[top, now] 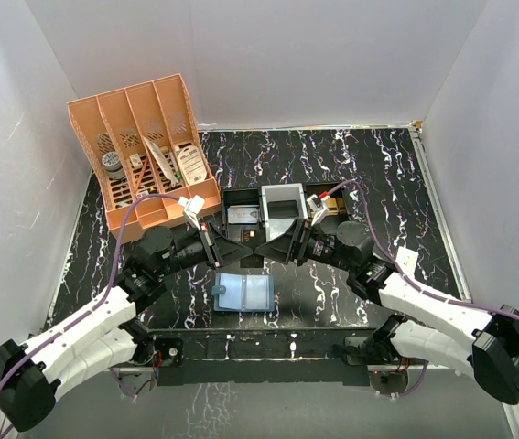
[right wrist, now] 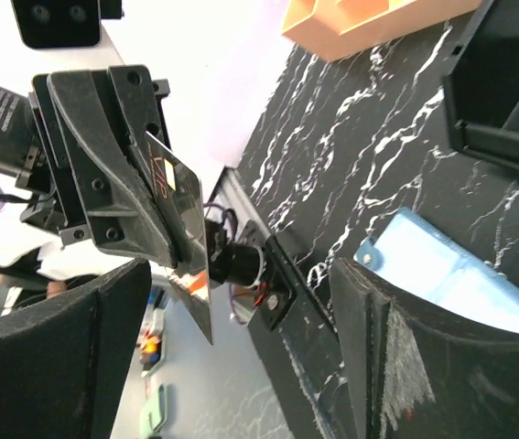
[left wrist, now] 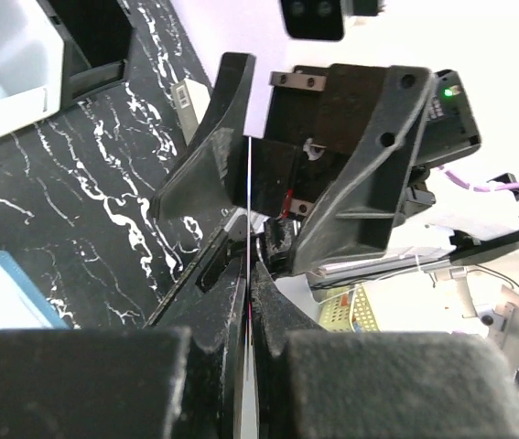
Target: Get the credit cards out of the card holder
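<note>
The card holder lies open on the black marbled table, light blue side up, just in front of both grippers; it also shows in the left wrist view and the right wrist view. Above the table, my left gripper is shut on a thin, dark, glossy credit card, seen edge-on as a fine line. My right gripper faces it with its jaws wide open. The card's free end stands between the right gripper's fingers, which do not touch it.
An orange slotted file organiser with small items stands at the back left. A black tray and a white tray sit side by side just behind the grippers. White walls enclose the table.
</note>
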